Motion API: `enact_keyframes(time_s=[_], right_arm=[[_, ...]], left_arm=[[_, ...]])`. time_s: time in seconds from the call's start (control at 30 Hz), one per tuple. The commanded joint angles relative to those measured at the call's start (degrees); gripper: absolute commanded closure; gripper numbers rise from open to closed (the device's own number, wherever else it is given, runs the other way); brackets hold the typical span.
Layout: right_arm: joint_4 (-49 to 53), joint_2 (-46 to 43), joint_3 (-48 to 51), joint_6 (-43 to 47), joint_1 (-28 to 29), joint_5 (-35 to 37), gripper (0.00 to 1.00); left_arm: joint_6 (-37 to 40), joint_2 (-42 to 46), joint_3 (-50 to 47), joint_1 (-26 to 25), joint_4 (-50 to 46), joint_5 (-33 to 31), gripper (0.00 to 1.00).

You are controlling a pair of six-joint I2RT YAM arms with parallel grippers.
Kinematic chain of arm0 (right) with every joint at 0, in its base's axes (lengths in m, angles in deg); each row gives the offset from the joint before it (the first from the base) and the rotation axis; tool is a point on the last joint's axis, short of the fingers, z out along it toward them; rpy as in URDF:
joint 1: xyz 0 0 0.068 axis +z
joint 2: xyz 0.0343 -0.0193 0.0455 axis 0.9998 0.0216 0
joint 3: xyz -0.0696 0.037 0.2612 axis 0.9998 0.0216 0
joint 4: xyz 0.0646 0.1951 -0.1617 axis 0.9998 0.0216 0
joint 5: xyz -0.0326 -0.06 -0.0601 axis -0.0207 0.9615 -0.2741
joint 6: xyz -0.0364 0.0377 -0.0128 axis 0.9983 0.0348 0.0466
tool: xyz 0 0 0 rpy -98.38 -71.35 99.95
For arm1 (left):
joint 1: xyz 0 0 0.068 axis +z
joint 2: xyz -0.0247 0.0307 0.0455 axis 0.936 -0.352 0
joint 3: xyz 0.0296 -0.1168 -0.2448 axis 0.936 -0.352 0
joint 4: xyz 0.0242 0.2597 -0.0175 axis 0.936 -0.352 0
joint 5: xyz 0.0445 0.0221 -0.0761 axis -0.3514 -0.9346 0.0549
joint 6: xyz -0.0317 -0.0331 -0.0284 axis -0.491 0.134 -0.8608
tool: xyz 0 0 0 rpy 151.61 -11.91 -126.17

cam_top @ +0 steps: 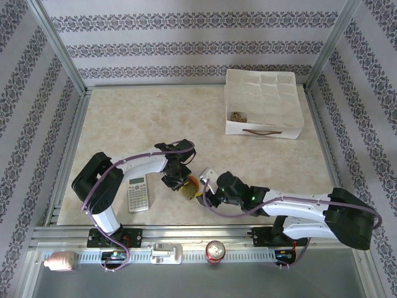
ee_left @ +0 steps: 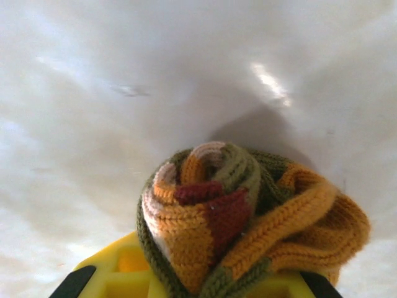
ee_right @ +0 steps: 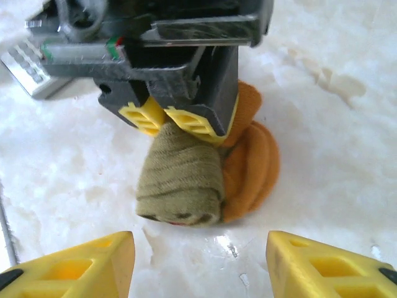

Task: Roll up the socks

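Rolled olive sock (ee_right: 180, 180) between left jaws

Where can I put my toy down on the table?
Bare: far left, between metal frame and white fabric box; also in front of that box. Crowded near-middle: left pincer, right pincer, rolled olive-and-orange sock, grey calculator.

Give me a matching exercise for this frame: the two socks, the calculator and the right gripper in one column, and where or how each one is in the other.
Things:
1. olive sock
2. argyle sock
3. calculator
4. right gripper

States and places:
A. open, facing the olive sock
B. inside the white box
C. rolled up, clamped by the left gripper
D. flat on the table, left of the left gripper

Pairs: 1-C, 2-B, 3-D, 4-A.
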State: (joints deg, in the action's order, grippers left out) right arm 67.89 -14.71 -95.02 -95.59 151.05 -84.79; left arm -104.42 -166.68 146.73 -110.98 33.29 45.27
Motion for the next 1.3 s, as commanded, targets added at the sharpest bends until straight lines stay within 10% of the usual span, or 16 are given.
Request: enact_keyframes(time_s=[0.0, 0.5, 0.77, 0.97, 1.13, 1.27], right_arm=[[3.1, 2.8, -0.7, 7.4, 6.0, 15.6, 0.43], [-0.3, 22.2, -14.5, 14.6, 11.9, 21.6, 0.38], [1.3, 28.7, -16.5, 9.2, 7.2, 18.7, 0.58], [5.0, 27.2, -15.5, 4.5, 4.5, 13.1, 1.00], [5.3, 26.5, -11.6, -1.8, 0.8, 3.9, 1.00], [4.8, 26.5, -9.2, -4.3, -1.5, -1.2, 1.00]], left_arm=[[-1.6, -3.5, 0.4, -0.4, -14.6, -4.0, 1.00], [1.7, -8.2, 4.5, 0.5, -13.6, -2.3, 0.98], [5.1, -6.2, 4.0, 1.4, -9.7, -1.2, 0.95], [7.2, 0.3, -1.6, 3.5, 1.2, 2.9, 0.57], [6.5, 9.2, -7.7, 6.4, 10.3, 4.7, 0.21], [8.0, 13.3, -7.8, 8.4, 12.3, 3.4, 0.11]])
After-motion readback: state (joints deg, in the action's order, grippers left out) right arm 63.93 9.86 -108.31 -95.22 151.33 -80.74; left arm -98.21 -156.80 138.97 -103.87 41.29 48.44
